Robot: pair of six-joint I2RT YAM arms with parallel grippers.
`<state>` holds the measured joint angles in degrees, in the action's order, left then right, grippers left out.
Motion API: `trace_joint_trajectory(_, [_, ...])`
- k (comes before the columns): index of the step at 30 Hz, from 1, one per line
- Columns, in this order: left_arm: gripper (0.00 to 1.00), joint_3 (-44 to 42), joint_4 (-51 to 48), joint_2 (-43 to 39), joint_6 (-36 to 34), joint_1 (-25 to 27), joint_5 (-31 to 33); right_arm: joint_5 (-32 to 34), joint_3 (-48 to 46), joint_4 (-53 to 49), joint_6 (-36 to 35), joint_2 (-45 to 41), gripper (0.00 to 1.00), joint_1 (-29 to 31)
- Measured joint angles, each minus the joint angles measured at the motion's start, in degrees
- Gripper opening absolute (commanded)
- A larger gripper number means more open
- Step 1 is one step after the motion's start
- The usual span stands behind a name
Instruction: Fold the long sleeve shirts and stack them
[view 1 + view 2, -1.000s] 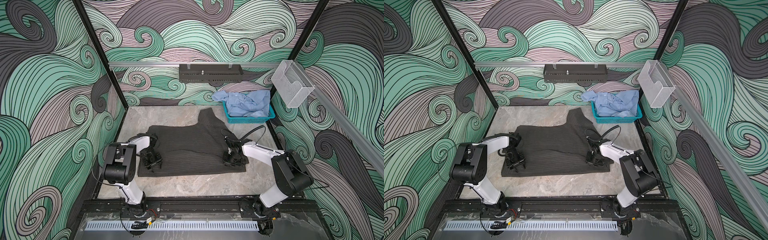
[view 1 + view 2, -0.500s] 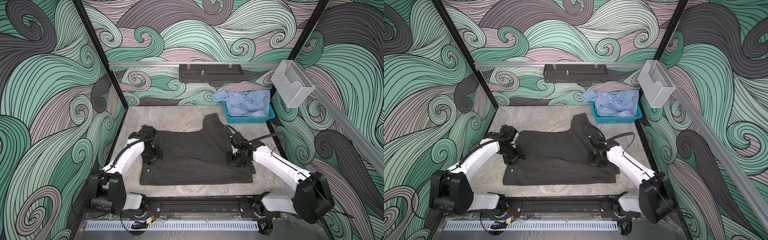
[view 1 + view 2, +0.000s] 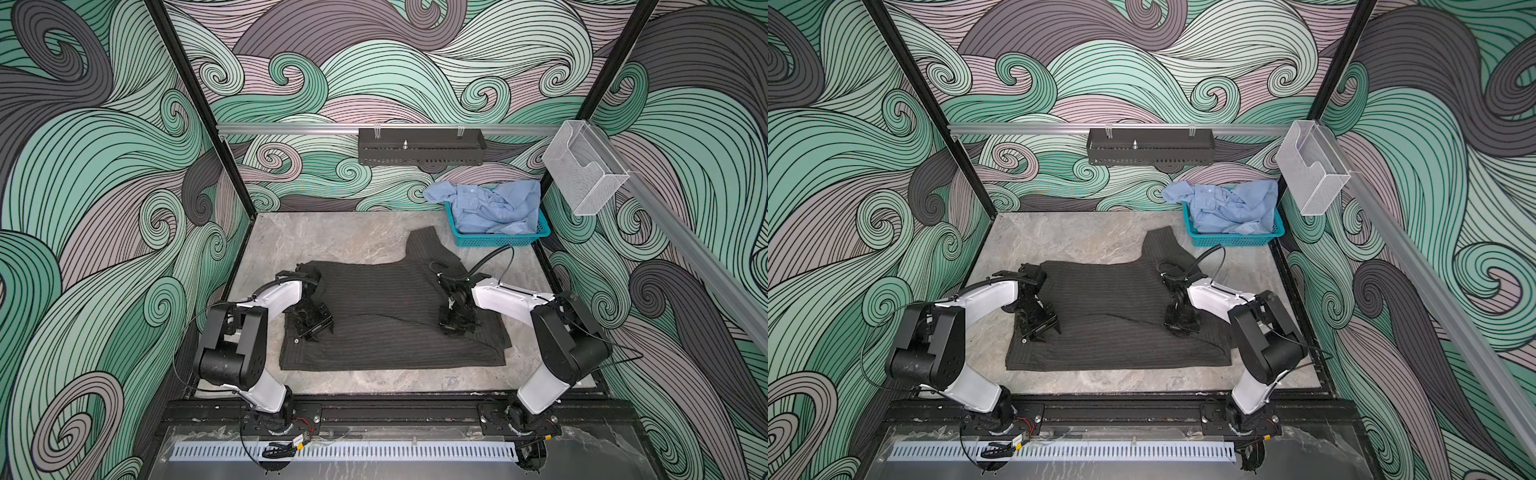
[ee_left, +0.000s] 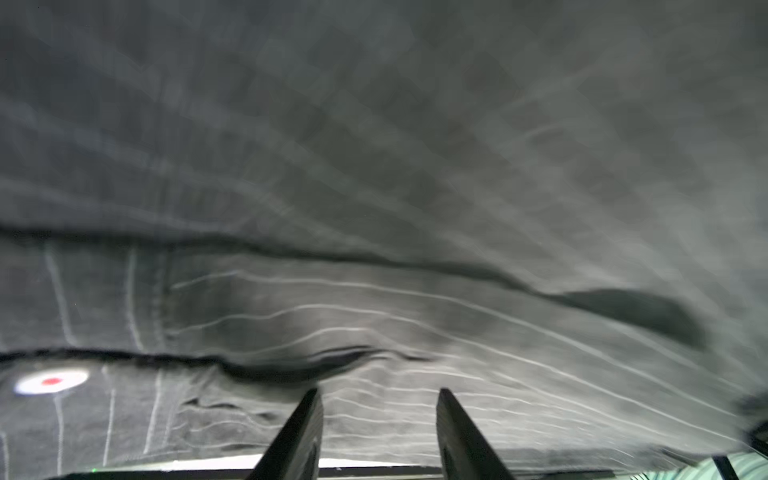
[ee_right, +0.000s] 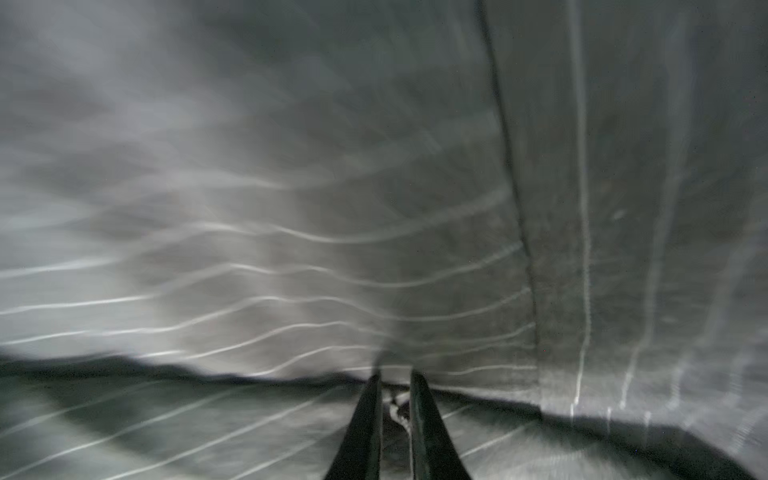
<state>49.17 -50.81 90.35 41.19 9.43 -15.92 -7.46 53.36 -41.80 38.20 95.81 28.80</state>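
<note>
L gripper (image 3: pixel 313 326): jaws apart, roughly mid-range, tips down on cloth by the shirt's left side. Its wrist view shows flat fabric in the gap, nothing visibly pinched. R gripper (image 3: pixel 456 325): nearly shut, w/ a small gap and no cloth held between the tips in its wrist view

Big to small:
table (image 3: pixel 332 237): marble, mostly covered in the middle
dark pinstripe shirt (image 3: pixel 386 299): lies flat mid-table, part-folded, upper layer lying over the lower, both grippers on it
basket (image 3: pixel 498 240): back right corner, blue shirt (image 3: pixel 490 208) crumpled inside and spilling over the rim, not yet folded
flap (image 3: pixel 428 249): prob a sleeve, pokes out toward the back, near the basket
fold edge (image 3: pixel 390 318): runs slanted btwn the two grippers, not square to the hem
button (image 4: pixel 52 381): just beside the L tips

Risks, my read:
- neither gripper has a grip, so if both arms pull, the shirt may stay put
- if R takes only a thin nip, it may slip out mid-lift and drop the layer
- loose flap gets dragged along and bunches under the fold
- L closing here could grab both layers, or land on the button
</note>
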Motion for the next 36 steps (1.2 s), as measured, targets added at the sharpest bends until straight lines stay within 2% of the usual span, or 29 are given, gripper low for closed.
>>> trace_joint_trajectory(6, [0.48, -5.9, -0.7, -3.6, 0.5, -1.3, 0.7, -0.4, -3.5, 1.9, -0.1, -3.4, 0.17, 0.2])
trace_joint_trajectory(9, [0.49, -4.8, -1.7, -6.6, 0.4, -2.0, 0.9, -0.1, -3.3, -0.2, -0.6, -5.4, 0.23, 0.2])
trace_joint_trajectory(12, [0.52, 1.9, -4.3, -9.4, -0.1, -2.3, 1.6, 1.8, 1.8, -4.1, -2.1, -7.4, 0.33, 0.1])
trace_joint_trajectory(15, [0.56, 14.5, -5.5, -8.3, -2.2, -2.8, 3.0, 4.4, 12.0, -6.1, -4.0, -7.0, 0.41, -0.9])
trace_joint_trajectory(19, [0.57, 30.8, -5.7, -1.5, -5.5, -6.1, 4.2, 6.8, 26.4, -7.6, -6.4, -2.3, 0.46, -3.8])
trace_joint_trajectory(23, [0.56, 43.6, -6.7, 10.9, -8.4, -9.8, 4.9, 8.6, 37.6, -9.0, -8.3, 6.4, 0.48, -6.5])
trace_joint_trajectory(28, [0.56, 54.3, -8.8, 26.7, -10.9, -12.1, 6.6, 9.0, 49.3, -11.7, -11.2, 17.5, 0.49, -9.3])
trace_joint_trajectory(32, [0.55, 62.4, -11.3, 36.6, -12.9, -12.4, 7.6, 8.9, 54.0, -12.9, -12.8, 22.3, 0.49, -10.9])
trace_joint_trajectory(36, [0.55, 70.9, -13.0, 43.3, -15.0, -12.4, 8.0, 8.5, 55.8, -13.7, -13.2, 23.5, 0.50, -11.8])
